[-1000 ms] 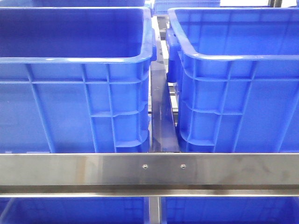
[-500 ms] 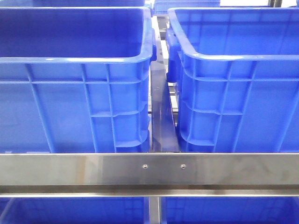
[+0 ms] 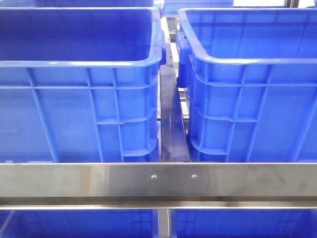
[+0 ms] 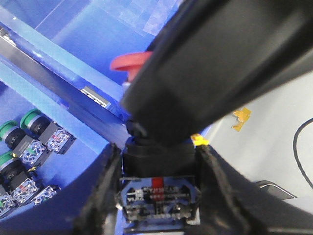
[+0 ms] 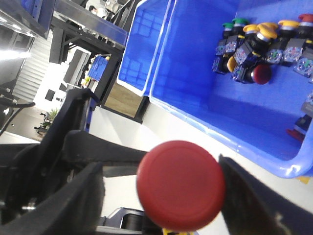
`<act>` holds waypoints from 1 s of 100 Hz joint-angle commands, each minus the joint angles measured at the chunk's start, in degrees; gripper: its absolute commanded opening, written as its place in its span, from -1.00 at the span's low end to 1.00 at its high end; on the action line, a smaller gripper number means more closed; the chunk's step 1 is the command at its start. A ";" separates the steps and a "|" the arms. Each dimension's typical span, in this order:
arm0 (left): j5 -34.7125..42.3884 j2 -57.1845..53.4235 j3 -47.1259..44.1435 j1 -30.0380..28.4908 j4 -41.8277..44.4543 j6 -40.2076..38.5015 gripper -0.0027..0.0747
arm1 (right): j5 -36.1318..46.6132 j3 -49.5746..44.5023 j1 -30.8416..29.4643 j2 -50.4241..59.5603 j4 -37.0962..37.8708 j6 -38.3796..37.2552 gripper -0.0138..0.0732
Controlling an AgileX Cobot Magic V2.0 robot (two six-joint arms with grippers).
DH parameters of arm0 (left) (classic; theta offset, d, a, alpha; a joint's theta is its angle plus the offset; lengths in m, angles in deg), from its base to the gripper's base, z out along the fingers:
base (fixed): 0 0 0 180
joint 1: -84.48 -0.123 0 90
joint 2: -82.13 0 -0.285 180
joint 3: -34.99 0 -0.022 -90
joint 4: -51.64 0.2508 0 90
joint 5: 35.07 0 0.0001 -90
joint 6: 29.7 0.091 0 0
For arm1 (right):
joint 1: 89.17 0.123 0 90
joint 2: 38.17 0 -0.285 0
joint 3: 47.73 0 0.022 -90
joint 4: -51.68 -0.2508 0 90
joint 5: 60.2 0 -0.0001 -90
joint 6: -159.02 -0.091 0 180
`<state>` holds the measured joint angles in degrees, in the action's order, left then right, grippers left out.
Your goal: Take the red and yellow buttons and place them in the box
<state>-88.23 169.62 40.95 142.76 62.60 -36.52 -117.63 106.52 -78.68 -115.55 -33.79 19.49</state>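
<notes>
my right gripper (image 5: 161, 196) is clamped on a red button (image 5: 181, 185), its round dark red cap sitting between the two black fingers (image 5: 73, 196) and facing my wrist camera. my left gripper (image 4: 156, 191) is closed around a black switch block (image 4: 159, 188) with a printed label face, held snug between both fingers; a red mushroom cap (image 4: 128, 62) shows just beyond the black housing, though i cannot tell whether it belongs to the held piece. past my right fingers there is pale floor, then the rolled rim of a blue crate (image 5: 205, 129), so open room lies between me and that edge. inside that crate, against the far wall, sits a cluster of push buttons (image 5: 259, 46) with yellow, green and red caps. by my left fingers a blue crate wall (image 4: 58, 122) runs close, with green-capped buttons (image 4: 24, 142) lying on its floor. from the front, two big blue crates stand side by side, the left crate (image 3: 79, 64) and the right crate (image 3: 247, 62) parted by a narrow gap, behind a steel rail (image 3: 158, 179); neither gripper shows there.
</notes>
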 commanded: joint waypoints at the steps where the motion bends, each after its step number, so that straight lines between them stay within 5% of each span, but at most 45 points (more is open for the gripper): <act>1: 3.61 -2.08 1.85 0.37 0.27 -0.10 -0.98 | -0.94 1.87 0.32 0.83 -4.11 1.01 0.29; 16: 3.61 -2.08 1.85 0.37 0.27 -0.10 -0.98 | -0.36 1.87 0.32 0.83 -4.11 1.01 -0.25; 25: 3.52 -2.08 1.85 0.37 0.27 -0.10 -0.97 | -0.16 1.87 0.32 0.83 -4.11 1.01 -0.41; 35: 3.32 -2.08 1.85 0.37 0.27 -0.10 -0.80 | 0.19 1.87 0.32 0.83 -4.11 1.01 -0.42; 52: 2.65 -2.08 1.85 0.37 0.39 -0.10 0.01 | 1.07 1.87 0.32 0.83 -4.11 1.01 -0.42; 59: 2.65 -2.08 1.85 0.37 0.71 -0.10 0.18 | 1.97 1.87 0.32 0.83 -4.11 1.12 -0.42; 100: 2.51 -3.79 1.85 -5.06 1.29 -3.49 0.18 | 6.68 1.87 -1.49 0.83 -4.06 3.21 -0.42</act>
<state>-88.47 168.87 40.95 140.10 62.77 -38.05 -110.73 106.52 -78.83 -115.99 -33.67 21.31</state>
